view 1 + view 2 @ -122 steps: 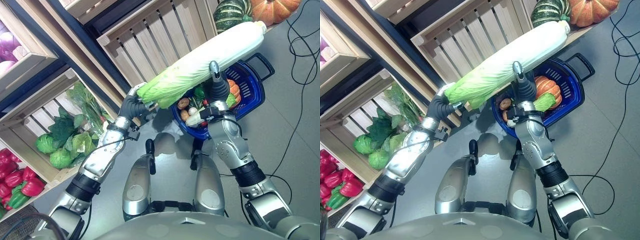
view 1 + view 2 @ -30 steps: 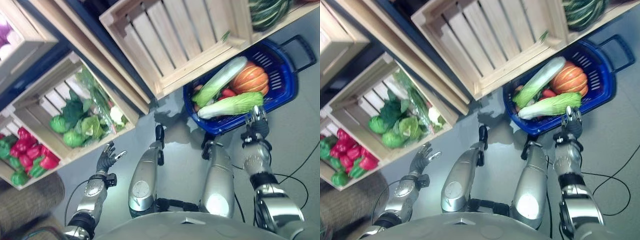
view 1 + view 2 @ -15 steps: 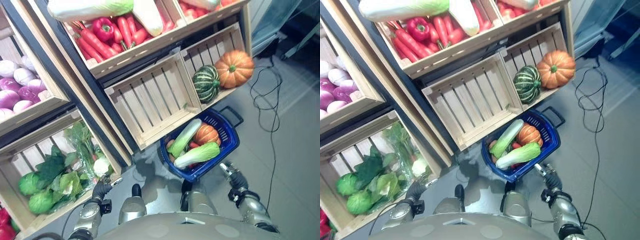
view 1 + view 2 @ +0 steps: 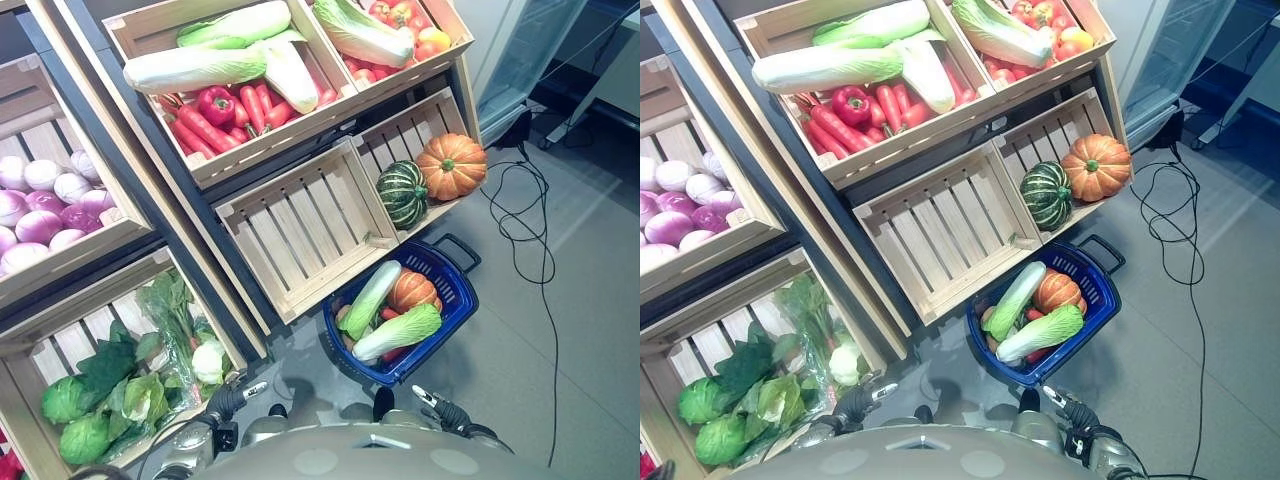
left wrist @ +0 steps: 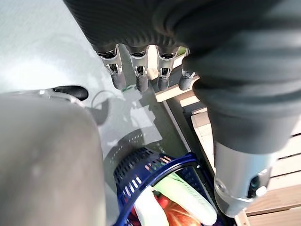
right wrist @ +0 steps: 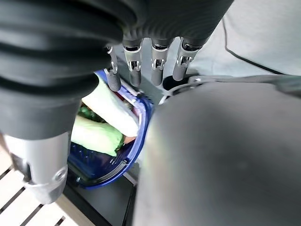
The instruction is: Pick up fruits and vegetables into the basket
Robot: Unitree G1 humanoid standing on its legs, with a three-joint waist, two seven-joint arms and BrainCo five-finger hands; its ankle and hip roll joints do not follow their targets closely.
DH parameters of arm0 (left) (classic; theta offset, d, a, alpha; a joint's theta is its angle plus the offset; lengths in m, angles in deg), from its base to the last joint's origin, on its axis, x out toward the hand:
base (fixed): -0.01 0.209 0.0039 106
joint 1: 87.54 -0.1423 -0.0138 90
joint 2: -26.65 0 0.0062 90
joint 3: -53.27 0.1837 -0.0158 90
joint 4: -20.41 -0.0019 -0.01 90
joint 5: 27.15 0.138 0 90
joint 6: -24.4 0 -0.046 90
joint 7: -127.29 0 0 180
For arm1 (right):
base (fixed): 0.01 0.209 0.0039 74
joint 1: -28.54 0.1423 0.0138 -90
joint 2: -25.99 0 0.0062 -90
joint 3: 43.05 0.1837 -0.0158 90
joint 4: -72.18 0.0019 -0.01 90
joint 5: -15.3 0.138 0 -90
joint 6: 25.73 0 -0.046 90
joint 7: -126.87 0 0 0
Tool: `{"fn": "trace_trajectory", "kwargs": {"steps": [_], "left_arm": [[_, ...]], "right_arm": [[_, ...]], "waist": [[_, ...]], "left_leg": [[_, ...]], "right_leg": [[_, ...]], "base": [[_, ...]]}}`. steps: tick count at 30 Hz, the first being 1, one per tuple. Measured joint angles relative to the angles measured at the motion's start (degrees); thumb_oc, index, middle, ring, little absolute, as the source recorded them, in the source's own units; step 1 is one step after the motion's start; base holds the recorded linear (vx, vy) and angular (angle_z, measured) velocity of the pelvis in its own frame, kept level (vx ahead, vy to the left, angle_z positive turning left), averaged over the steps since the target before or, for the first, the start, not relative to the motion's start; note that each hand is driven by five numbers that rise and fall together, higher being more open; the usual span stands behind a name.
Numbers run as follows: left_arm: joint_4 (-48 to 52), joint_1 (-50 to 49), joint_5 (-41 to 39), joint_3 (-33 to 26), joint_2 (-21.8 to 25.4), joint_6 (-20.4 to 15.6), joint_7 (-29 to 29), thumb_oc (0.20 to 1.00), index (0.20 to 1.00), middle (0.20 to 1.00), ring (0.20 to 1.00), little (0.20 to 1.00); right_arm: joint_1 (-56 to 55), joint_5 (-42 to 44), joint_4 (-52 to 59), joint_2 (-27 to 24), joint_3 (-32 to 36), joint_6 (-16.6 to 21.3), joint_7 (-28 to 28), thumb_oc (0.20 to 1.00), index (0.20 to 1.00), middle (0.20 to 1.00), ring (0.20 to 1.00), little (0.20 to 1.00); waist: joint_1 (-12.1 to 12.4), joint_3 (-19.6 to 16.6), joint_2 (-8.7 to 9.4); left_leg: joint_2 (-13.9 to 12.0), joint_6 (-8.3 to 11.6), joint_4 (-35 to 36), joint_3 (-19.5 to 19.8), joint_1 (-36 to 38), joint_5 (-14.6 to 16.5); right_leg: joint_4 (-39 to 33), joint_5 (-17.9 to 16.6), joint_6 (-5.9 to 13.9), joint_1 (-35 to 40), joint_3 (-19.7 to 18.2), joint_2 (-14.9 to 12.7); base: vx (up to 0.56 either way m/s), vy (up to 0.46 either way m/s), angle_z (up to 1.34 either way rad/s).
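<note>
A blue basket [image 4: 456,296] stands on the grey floor below the shelves. In it lie two long pale-green cabbages [image 4: 398,331], one above the other, beside a small orange pumpkin [image 4: 412,290] and some smaller produce. My left hand [image 4: 230,398] hangs low at the lower left, well short of the basket, with straight fingers [image 5: 136,70] and nothing in it. Just below the basket's near rim is my right hand [image 4: 440,408], its fingers [image 6: 150,61] also straight and free. The right wrist view looks past them at the basket rim [image 6: 136,136] and a cabbage [image 6: 113,110].
Wooden crates rise behind the basket. One slatted crate [image 4: 300,225] is bare, and the crate beside it holds a striped green squash [image 4: 403,194] and an orange pumpkin [image 4: 451,165]. Higher up are cabbages, carrots and peppers [image 4: 230,70]. Leafy greens [image 4: 120,380] fill the lower left crate.
The long cabbage that both hands carried 4.1 s ago now lies in the basket. Both hands have let go and dropped low. The camera has tilted up, bringing the upper shelves into view.
</note>
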State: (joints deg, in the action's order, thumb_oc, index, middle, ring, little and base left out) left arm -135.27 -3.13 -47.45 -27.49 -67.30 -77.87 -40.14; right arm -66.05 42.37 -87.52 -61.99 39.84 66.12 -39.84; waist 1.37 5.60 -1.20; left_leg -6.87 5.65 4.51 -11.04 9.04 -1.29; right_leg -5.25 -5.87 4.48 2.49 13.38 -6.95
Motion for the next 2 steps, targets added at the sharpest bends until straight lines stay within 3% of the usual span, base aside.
{"fn": "trace_trajectory", "kwargs": {"steps": [2], "left_arm": [[-1.04, 0.28, 0.09, 0.02, -0.28, 1.17, 0.52, 1.0, 1.0, 1.0, 1.0, 1.0]], "right_arm": [[0.26, 0.0, -0.23, -0.02, 0.16, -2.14, 0.18, 1.0, 1.0, 1.0, 1.0, 1.0]], "waist": [[-0.03, -0.13, 0.06]], "left_leg": [[0.01, -0.06, 0.08, -0.09, 0.36, 0.04]], "right_leg": [[0.0, 0.0, 0.0, 0.19, -0.1, 0.01]], "base": [[0.02, 0.024, -0.04]]}}
